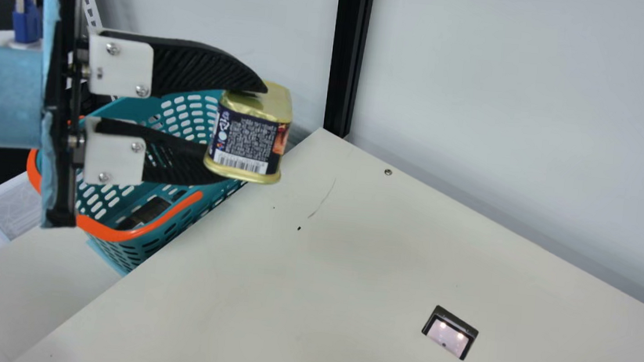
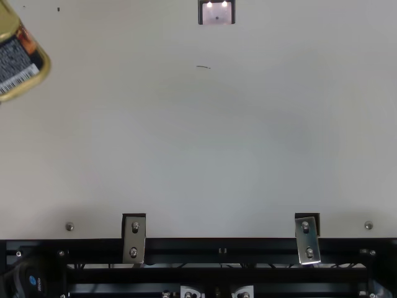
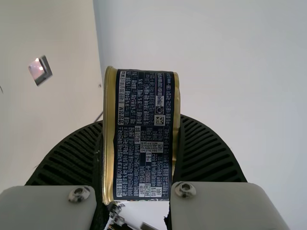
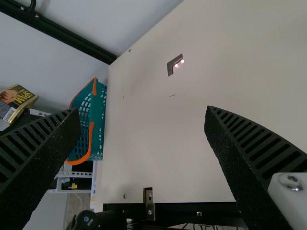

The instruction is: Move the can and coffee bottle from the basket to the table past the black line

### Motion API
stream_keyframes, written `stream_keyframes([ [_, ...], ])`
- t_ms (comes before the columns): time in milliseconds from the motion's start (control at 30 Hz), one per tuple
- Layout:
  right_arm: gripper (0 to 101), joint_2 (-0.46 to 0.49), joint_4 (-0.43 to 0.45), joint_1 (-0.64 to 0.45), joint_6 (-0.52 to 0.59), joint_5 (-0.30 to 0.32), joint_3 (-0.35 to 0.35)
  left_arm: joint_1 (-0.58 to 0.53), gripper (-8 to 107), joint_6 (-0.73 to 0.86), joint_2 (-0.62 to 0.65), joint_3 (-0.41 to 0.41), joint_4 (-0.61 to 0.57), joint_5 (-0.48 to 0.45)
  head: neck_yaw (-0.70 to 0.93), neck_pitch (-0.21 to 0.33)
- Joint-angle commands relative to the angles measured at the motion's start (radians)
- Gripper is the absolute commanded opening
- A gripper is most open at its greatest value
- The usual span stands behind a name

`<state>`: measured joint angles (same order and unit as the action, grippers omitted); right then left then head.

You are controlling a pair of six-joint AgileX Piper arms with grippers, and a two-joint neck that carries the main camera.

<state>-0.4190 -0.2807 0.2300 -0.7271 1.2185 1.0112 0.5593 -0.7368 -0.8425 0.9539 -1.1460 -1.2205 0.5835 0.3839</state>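
Left claw (image 1: 242, 134) holds the can (image 1: 249, 142) end to end, apparently for a square, firm grip. Can is raised beside the basket (image 1: 113, 234), presumably to clear its rim before lowering into it. Right claw (image 4: 143, 111) stands wide, empty. Dark item (image 1: 147, 212) in basket: possibly the coffee bottle, unconfirmed.
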Motion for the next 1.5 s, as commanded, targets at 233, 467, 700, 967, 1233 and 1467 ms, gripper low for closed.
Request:
stream_keyframes([
  [233,101,0.0,0.0,0.0,0.0,0.0,0.0,-0.072,10,-0.263,0.113,0.017,-0.013,0.0,0.005,0.015],
  [467,101,0.0,0.0,0.0,0.0,0.0,0.0,-0.104,10,-0.504,0.154,0.011,-0.006,0.0,0.005,0.015],
  [700,101,0.0,0.0,0.0,0.0,0.0,0.0,-0.106,10,-0.53,0.156,0.012,0.0,-0.004,0.005,0.015],
  [967,101,0.0,0.0,0.0,0.0,0.0,0.0,-0.106,10,-0.53,0.156,0.012,-0.002,-0.004,0.005,0.015],
  [1233,101,0.0,0.0,0.0,0.0,0.0,0.0,-0.106,10,-0.53,0.156,0.012,-0.002,-0.004,0.005,0.015],
  [1467,101,0.0,0.0,0.0,0.0,0.0,0.0,-0.063,10,-0.428,0.149,0.003,0.029,0.01,0.005,0.015],
])
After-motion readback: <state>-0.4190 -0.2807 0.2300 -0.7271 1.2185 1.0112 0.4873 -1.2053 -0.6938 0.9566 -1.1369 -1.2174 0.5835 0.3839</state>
